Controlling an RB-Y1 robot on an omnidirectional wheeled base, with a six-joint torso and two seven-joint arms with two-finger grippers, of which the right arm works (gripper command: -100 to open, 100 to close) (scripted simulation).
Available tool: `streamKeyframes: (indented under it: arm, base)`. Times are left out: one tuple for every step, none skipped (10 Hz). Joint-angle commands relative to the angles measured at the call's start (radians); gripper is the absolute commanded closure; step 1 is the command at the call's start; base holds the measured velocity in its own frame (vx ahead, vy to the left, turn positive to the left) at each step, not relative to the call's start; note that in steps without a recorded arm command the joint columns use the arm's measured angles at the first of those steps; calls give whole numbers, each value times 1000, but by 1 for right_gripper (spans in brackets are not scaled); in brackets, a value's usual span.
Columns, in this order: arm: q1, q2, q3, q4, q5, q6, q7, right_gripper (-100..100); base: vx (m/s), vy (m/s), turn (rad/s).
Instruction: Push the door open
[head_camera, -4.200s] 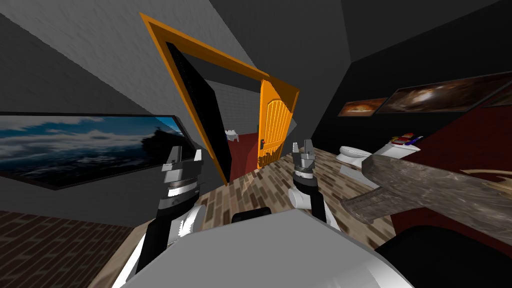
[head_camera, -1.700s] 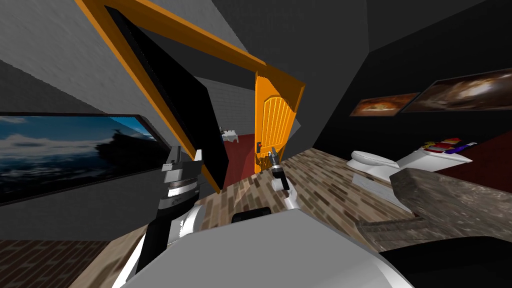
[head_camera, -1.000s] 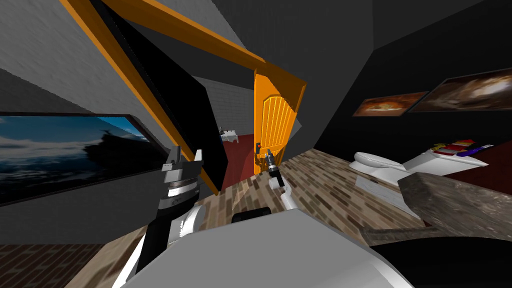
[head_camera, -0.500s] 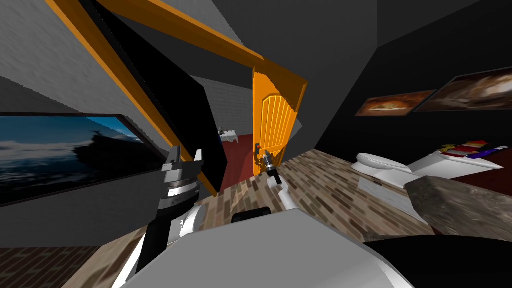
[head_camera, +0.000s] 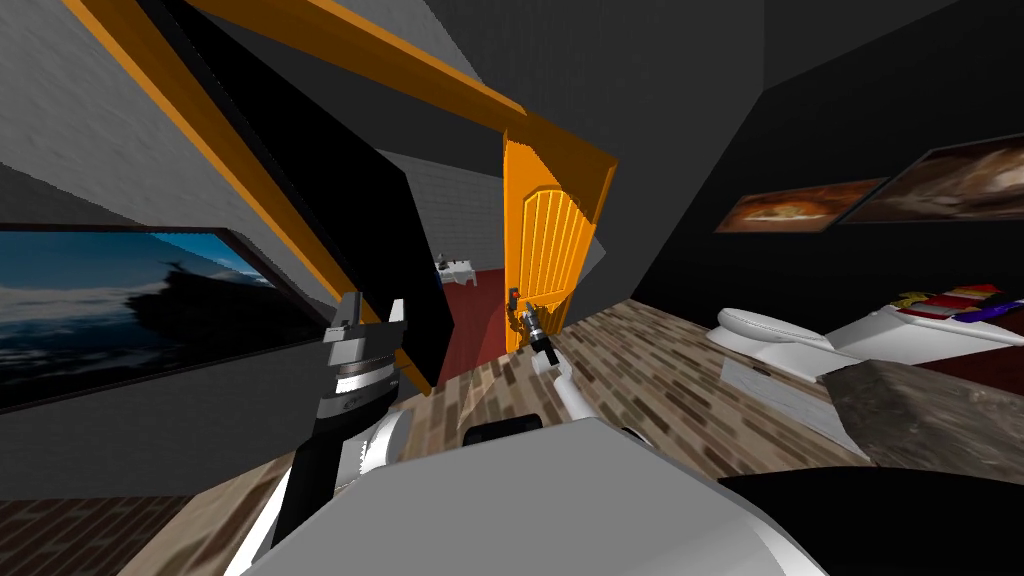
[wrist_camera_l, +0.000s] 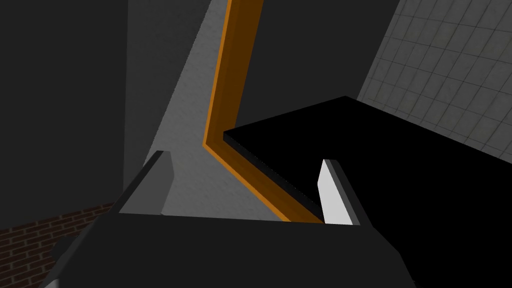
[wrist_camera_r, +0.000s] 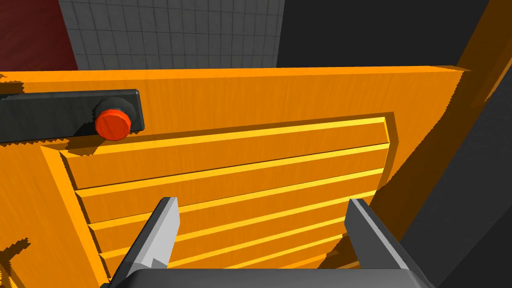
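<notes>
White toilet (head_camera: 765, 328) right; sky picture (head_camera: 100, 310) left; brick-patterned floor (head_camera: 640, 390) between.

Dim overall, prob. wide-lens edge distortion

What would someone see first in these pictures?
The bright orange door jumps out first, standing partly open in its orange frame straight ahead, with the right gripper open close in front of its ribbed panel. Next comes the round red knob on a dark plate near the door's edge. On the left wall hangs a big picture of blue sky, and a white toilet sits on the right.
</notes>
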Motion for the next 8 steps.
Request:
streamKeyframes:
  arm:
    - [-21,0,2,48,-2,-6,-3,-100]
    - [-47,0,9,73,-6,-2,-9,-100]
    - [-47,0,9,95,-6,-2,-9,-100]
    - [-73,-1,15,135,-10,2,-15,-100]
    - [-100,-2,22,167,-14,5,-20,-100]
    - [-100,-2,22,189,-14,5,-20,-100]
    - [-123,-2,27,212,-18,9,-26,-100]
    - [-123,-2,27,231,-18,9,-26,-100]
  base:
    - [42,-50,13]
    - [55,-56,14]
    - [49,-48,15]
    - [48,-63,16]
    - [81,-82,31]
    - [58,-57,14]
    - [57,-57,6]
    - [45,-48,13]
